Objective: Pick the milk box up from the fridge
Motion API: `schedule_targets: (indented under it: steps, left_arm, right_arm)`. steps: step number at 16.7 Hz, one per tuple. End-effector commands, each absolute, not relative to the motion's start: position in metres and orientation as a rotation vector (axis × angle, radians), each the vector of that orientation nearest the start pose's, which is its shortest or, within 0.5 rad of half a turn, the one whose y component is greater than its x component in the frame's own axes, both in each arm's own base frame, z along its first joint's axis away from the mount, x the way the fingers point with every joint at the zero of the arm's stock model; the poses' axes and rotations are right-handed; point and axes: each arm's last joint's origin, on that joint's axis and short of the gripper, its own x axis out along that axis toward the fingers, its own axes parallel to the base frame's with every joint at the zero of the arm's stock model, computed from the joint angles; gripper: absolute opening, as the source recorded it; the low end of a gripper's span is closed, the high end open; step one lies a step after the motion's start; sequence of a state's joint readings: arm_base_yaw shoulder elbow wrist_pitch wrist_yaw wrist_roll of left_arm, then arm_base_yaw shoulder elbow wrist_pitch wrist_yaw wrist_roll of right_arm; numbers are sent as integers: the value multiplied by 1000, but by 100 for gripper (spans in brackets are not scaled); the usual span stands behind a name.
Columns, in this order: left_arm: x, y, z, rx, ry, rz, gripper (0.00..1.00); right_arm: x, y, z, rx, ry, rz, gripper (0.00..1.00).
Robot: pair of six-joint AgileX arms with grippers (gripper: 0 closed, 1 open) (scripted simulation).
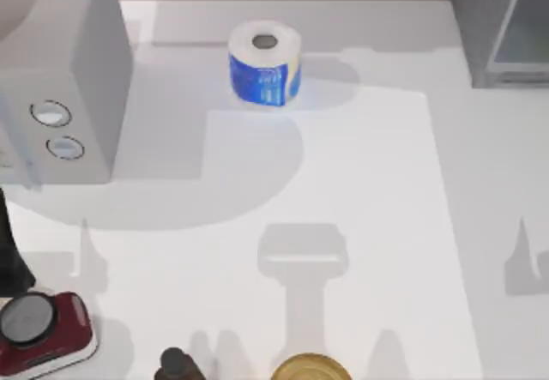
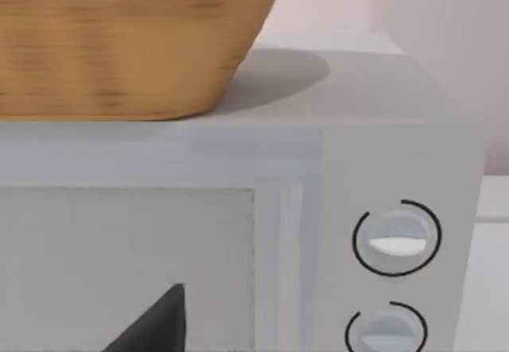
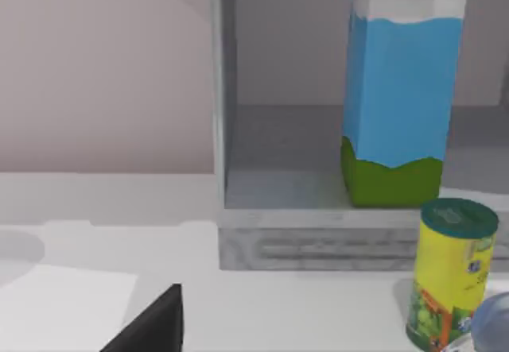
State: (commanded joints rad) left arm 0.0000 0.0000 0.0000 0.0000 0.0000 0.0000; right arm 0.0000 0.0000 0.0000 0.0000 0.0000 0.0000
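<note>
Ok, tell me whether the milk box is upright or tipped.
Upright. The milk box stands on its green base on the fridge floor, white top uppermost, sides vertical.

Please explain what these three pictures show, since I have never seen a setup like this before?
This is a simulated pair of AgileX robot arms at a white table. One picture looks down from above; the other two come from cameras on each arm's wrist. From above you see a blue-and-white paper roll, a light grey box with two dials at the left, and the dark fridge at the far right. The left wrist camera faces that dial box, with a wicker basket on top. The right wrist camera looks into the open fridge, where the milk box stands upright; a yellow can stands in front on the table. Nothing is held.
</note>
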Motion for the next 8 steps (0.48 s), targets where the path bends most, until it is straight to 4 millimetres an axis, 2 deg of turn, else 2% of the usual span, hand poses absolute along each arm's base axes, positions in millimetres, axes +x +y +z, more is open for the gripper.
schedule_targets:
  steps: [4,8]
  left_arm:
    - [106,-1,160,0,0,0,100]
    - [106,-1,160,0,0,0,100]
  right_arm:
    - [106,-1,168,-3,-28,14,100]
    - [111,2,204,-19,-154,117,100]
